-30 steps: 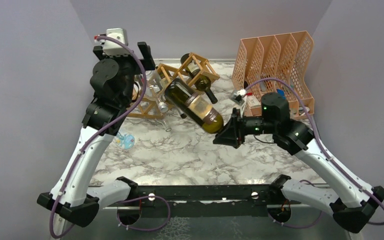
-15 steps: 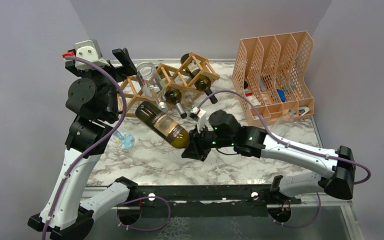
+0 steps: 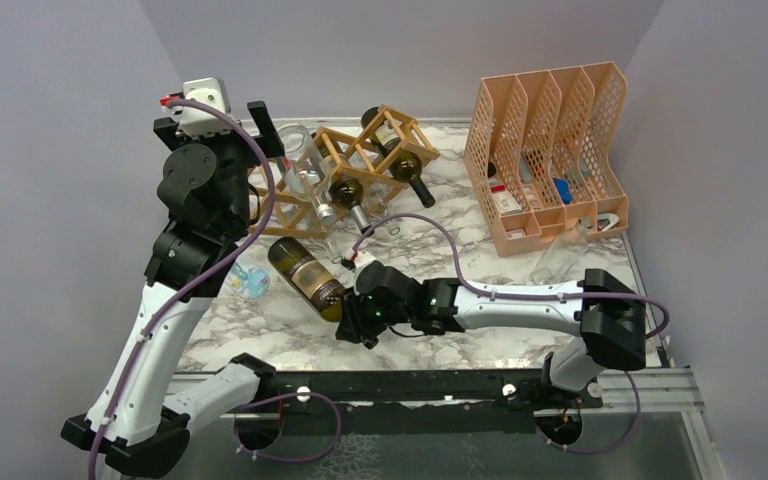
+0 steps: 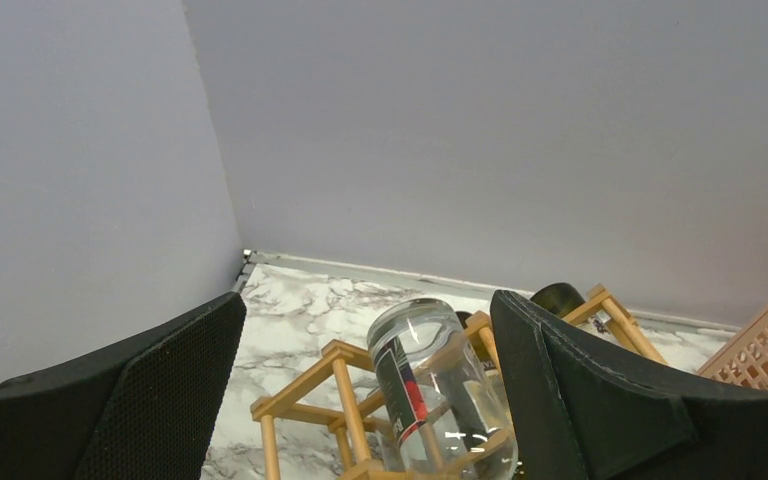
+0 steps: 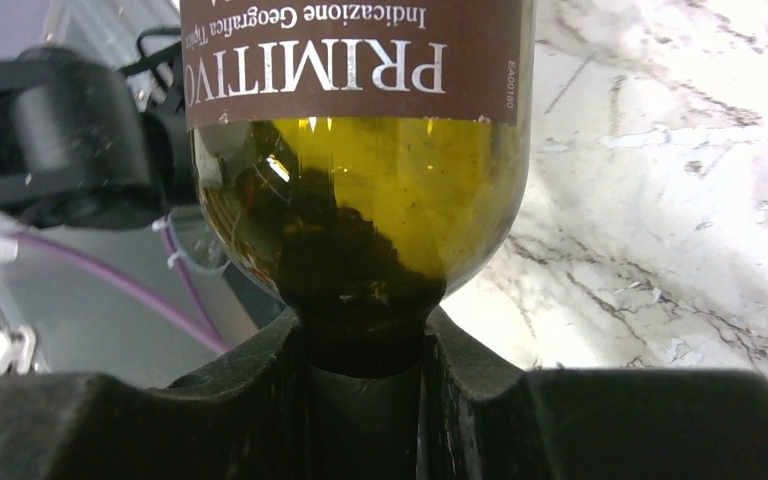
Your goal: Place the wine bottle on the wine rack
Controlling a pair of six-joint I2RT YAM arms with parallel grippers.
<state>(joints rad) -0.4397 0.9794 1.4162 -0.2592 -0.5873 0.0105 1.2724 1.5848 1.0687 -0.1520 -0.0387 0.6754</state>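
Observation:
The green wine bottle (image 3: pixel 305 273) with a brown label lies tilted low over the marble table, base toward the far left. My right gripper (image 3: pixel 353 312) is shut on its neck; in the right wrist view the fingers (image 5: pixel 260 400) clamp the neck below the bottle's shoulder (image 5: pixel 360 200). The wooden lattice wine rack (image 3: pixel 332 147) stands at the back, holding a clear bottle (image 3: pixel 295 152) and dark bottles (image 3: pixel 403 160). My left gripper (image 3: pixel 218 128) is raised beside the rack's left end, open and empty. In the left wrist view it (image 4: pixel 368 300) frames the clear bottle (image 4: pixel 440 390) and the rack (image 4: pixel 345 385).
A peach perforated file holder (image 3: pixel 550 140) stands at the back right with small items in it. A clear glass object (image 3: pixel 558 262) lies in front of it. A small blue item (image 3: pixel 250 282) lies on the table by the left arm. Grey walls close both sides.
My right arm has swung the green bottle left and down, toward the near-left of the table. My left arm has shifted slightly, its gripper still open by the rack.

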